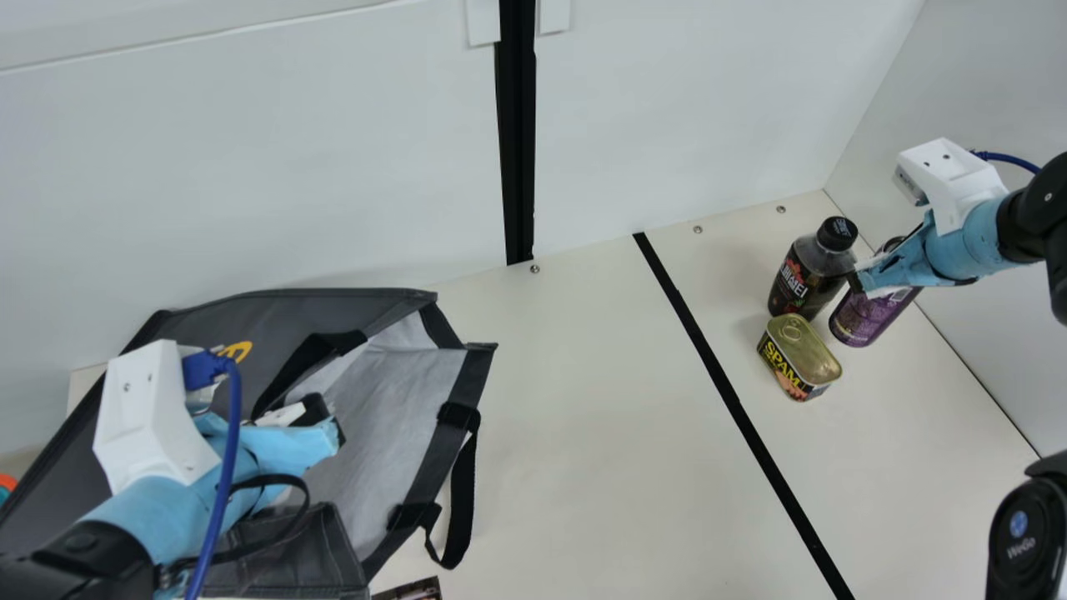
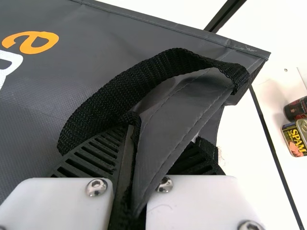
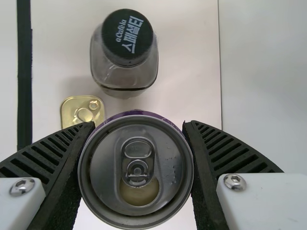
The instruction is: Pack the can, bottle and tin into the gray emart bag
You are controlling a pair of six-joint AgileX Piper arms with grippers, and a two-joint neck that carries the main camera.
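In the main view my left gripper (image 1: 333,423) is at the open mouth of the gray bag (image 1: 392,425). The left wrist view has this gripper (image 2: 162,139) shut on a fold of the bag's edge (image 2: 165,129), beside a black strap. At the right, my right gripper (image 1: 864,278) holds the purple can (image 1: 869,318) near its upper part; in the right wrist view the gripper's (image 3: 139,125) fingers press both sides of the can (image 3: 139,167). The dark bottle (image 1: 804,277) stands beside the can, the tin (image 1: 798,357) just in front. Whether the can touches the table is unclear.
A black line (image 1: 733,400) crosses the cream table (image 1: 600,417) between the bag and the three items. White walls (image 1: 292,167) rise behind and at the right. A strap loop (image 1: 463,508) hangs off the bag's right side; a dark printed item (image 1: 413,590) lies at the front edge.
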